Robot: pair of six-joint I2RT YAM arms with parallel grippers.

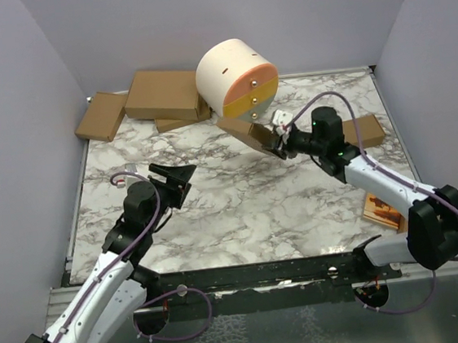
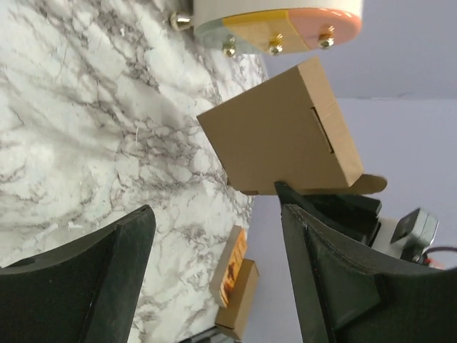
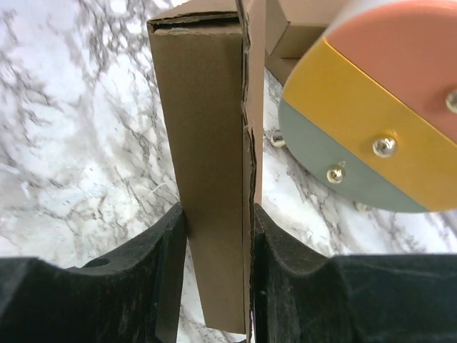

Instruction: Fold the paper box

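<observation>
The marble table (image 1: 242, 219) is filling most of the top view, with purple walls standing around it. At its far edge, near the middle, a big cream cylinder (image 1: 231, 73) is lying on its side, its flat face of pink, yellow and grey bands turning toward the near right. Left of the cylinder, ready-made brown cartons (image 1: 164, 95) are lying against the far wall, one flat carton (image 1: 102, 115) sitting furthest left.

The right arm is reaching from the near right toward the far middle, and the left arm is stretching out over the left half of the table.

The paper box (image 1: 245, 133) is held just in front of the cylinder's banded face, already folded into a thin flat rectangle and tilting on edge. Whether its lower corner is touching the marble cannot be told.

A small brown carton (image 1: 366, 131) is resting by the right wall, and an orange printed card (image 1: 383, 211) is lying nearer along the right edge.

The right gripper (image 3: 218, 214) is clamping the paper box across its thin side. The left gripper (image 2: 214, 204) is hovering with its jaws standing apart and nothing between them, well apart from the box.
</observation>
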